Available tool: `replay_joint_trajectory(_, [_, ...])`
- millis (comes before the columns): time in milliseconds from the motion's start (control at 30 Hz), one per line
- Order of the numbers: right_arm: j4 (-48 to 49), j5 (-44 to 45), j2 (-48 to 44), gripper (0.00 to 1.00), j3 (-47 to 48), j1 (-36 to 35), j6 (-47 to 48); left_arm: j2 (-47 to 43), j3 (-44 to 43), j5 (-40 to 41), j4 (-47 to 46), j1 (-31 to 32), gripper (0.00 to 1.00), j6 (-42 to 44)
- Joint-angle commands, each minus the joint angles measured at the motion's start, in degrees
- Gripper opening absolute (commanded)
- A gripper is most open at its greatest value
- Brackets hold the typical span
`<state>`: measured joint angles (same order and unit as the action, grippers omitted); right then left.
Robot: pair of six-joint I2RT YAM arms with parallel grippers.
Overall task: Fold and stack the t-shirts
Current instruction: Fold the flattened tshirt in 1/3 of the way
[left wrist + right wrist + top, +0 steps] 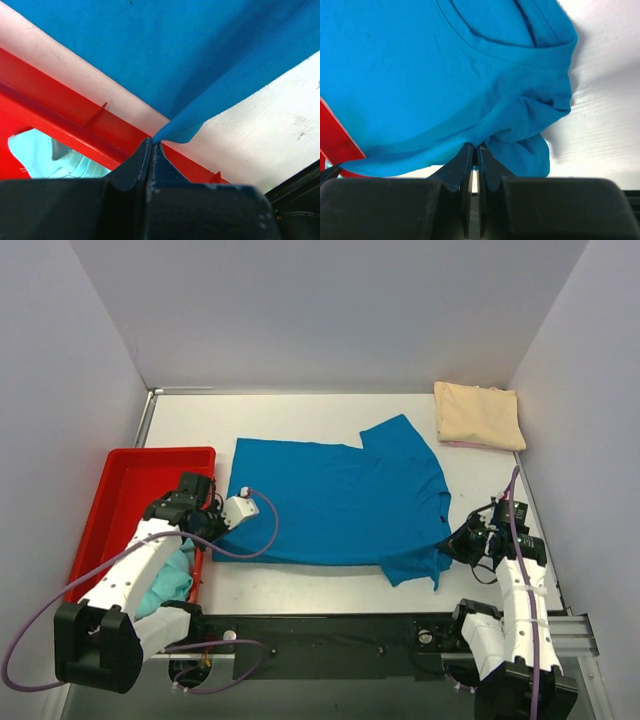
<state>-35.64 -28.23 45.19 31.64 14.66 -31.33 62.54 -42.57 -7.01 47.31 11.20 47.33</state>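
Top external: blue t-shirt (340, 502) lies spread flat on the table (300, 420), stretched between my two grippers. On left wrist I see the left gripper (152, 145) clamped on a corner of the blue fabric, with cloth pinched at the tips and the shirt fanning out ahead of it. Red tray (65, 105) sits right below and beside that gripper, teal t-shirt (45, 157) bunched inside it. On right wrist, the right gripper (474, 149) is clenched on a gathered fold at the blue shirt's edge. The neckline seam is just ahead of the tips and the rest spreads away in front. Cream t-shirt (478, 416) lies folded well beyond the right gripper at the table's far corner, apart from the blue one.
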Motion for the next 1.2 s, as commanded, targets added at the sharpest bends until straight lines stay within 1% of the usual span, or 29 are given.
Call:
replay_joint_trajectory(0, [5.3,2.3,3.0,0.00,1.5,0.4,-0.7,2.1,-3.1,-2.9,-2.2,0.0,0.00,0.0])
replay_joint_trajectory(67, [10.1,1.8,8.3,0.00,1.5,0.4,-0.2,5.5,-4.6,-1.9,-6.4,0.0,0.00,-1.8])
replay_joint_trajectory(100, [12.6,1.9,12.5,0.00,1.8,0.3,0.0,7.9,-6.4,-1.1,-7.4,-0.1,0.00,-3.3])
replay_joint_trajectory(200, [18.7,2.6,20.8,0.00,4.8,0.0,2.0,14.0,-10.2,1.5,-12.2,-0.3,0.00,-6.7])
replay_joint_trajectory(233, [19.2,2.8,24.6,0.00,6.4,-0.1,2.4,16.7,-11.8,2.2,-12.8,-0.2,0.00,-7.2])
replay_joint_trajectory(300, [21.2,3.1,29.0,0.00,9.0,-0.2,3.6,20.2,-14.1,1.6,-14.2,-0.3,0.00,-7.3])
replay_joint_trajectory(433, [22.9,3.4,35.6,0.00,13.1,-0.3,6.5,26.3,-18.0,1.6,-15.1,0.3,0.00,-7.3])
replay_joint_trajectory(600, [22.7,1.8,40.8,0.00,15.5,-0.4,9.6,30.9,-21.0,3.3,-15.1,0.5,0.00,-6.8])
replay_joint_trajectory(833, [23.2,2.2,43.4,0.00,16.7,-0.6,11.0,31.8,-21.6,4.4,-13.5,1.7,0.00,-5.2])
replay_joint_trajectory(900, [23.2,2.4,43.8,0.04,17.1,-0.8,11.3,32.3,-21.2,5.5,-13.4,2.2,0.00,-5.1])
replay_joint_trajectory(933, [23.1,2.9,44.3,0.07,17.5,-0.9,11.5,32.6,-21.1,5.9,-13.5,2.4,0.04,-5.1])
replay_joint_trajectory(967, [22.9,3.3,44.4,0.13,17.8,-0.9,11.6,32.6,-21.0,6.5,-13.9,2.6,0.10,-5.7])
replay_joint_trajectory(1000, [22.7,4.5,44.6,0.20,18.5,-0.9,11.6,32.6,-21.0,6.5,-14.1,2.5,0.28,-6.0])
replay_joint_trajectory(1033, [21.7,5.4,44.8,0.28,19.1,-0.9,12.1,32.7,-21.1,8.0,-14.4,2.5,0.34,-6.8])
replay_joint_trajectory(1067, [21.1,7.8,44.7,0.30,20.4,-0.9,12.3,32.6,-21.2,8.6,-15.1,2.5,0.41,-7.2])
replay_joint_trajectory(1100, [19.3,9.2,44.5,0.34,20.9,-1.1,12.7,32.6,-21.7,9.6,-15.5,2.4,0.46,-8.4])
replay_joint_trajectory(1167, [16.9,14.9,42.0,0.38,22.6,-1.9,13.6,31.9,-22.6,11.4,-16.5,2.2,0.51,-10.4])
